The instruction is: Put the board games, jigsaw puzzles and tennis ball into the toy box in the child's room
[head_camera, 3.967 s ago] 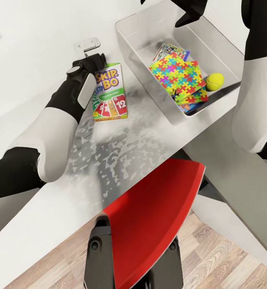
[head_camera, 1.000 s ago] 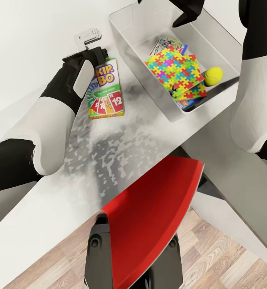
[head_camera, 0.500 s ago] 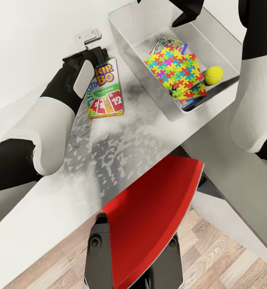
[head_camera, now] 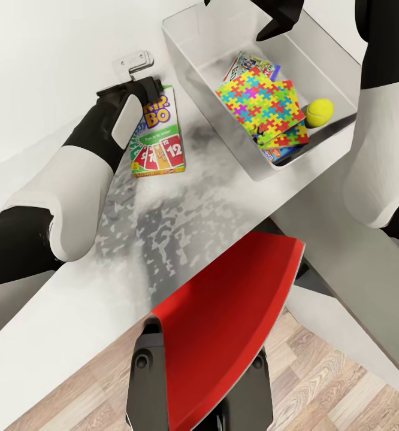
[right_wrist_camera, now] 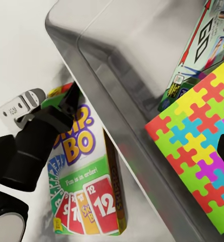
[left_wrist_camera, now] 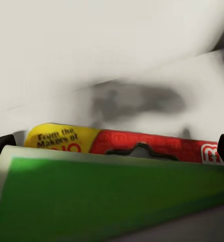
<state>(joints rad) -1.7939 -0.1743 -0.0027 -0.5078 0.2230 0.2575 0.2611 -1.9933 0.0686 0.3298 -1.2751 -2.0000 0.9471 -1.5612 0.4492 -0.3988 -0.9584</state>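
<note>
One board game (head_camera: 157,134) is left outside the toy box (head_camera: 190,57); it lies flat on the desk (head_camera: 181,209) just beside the box's near wall. Inside the box I see the jigsaw puzzles (head_camera: 260,105), other printed boxes under them, and the tennis ball (head_camera: 320,112).

My left end effector (head_camera: 147,88) sits at the far short end of the game. In the left wrist view a dark finger (left_wrist_camera: 1,148) flanks each side of the green cover; whether the fingers are pinching it yet I cannot tell. My right end effector (head_camera: 278,24) hangs above the box's far side; grip state unclear.

Step in hand, as I judge it: grip the short end. Seat both fingers fully past the edge before lifting, or the box will likely pivot.

Room: the box wall is flared and close, so lift above its rim before crossing. A metal bracket (head_camera: 133,61) stands just behind my end effector. The red chair (head_camera: 223,323) is well apart.
</note>
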